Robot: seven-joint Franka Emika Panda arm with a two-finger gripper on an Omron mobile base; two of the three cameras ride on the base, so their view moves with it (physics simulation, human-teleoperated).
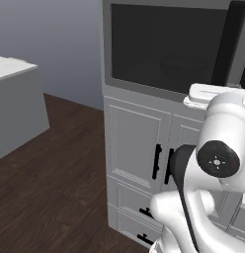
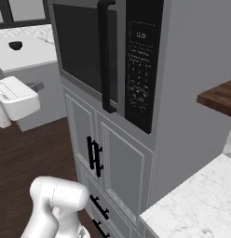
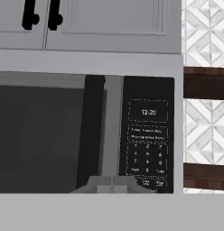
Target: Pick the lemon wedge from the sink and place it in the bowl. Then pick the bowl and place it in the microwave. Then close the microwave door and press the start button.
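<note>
The jaws of the gripper (image 3: 113, 186) are closed together with nothing between them; in the hand view the two light grey tips meet low in the picture, directly in front of the grey strip between the door's vertical black handle (image 3: 92, 131) and the dark control strip (image 3: 148, 135). Contact with the panel cannot be judged.

The large built-in grey microwave (image 2: 136, 69) is set into the tall grey cabinet column. The wide grey-framed microwave door (image 1: 164, 47) with its black glass pane is shut flush against the body. The control strip, on the right side of the door, shows a lit "12:20" readout above rows of pale keypad markings; the word labels are too small to read. What is inside the microwave cannot be seen through the dark pane.

The white arm (image 1: 218, 148) rises from the base with its dark-jointed elbow bent, the upper links reaching up towards the microwave front.

Grey panelled cabinet doors with black handles (image 2: 94, 155) stand directly below the microwave. A pale marble counter (image 2: 196, 204) lies to the right, and dark wooden flooring (image 1: 50, 173) runs to the left.
</note>
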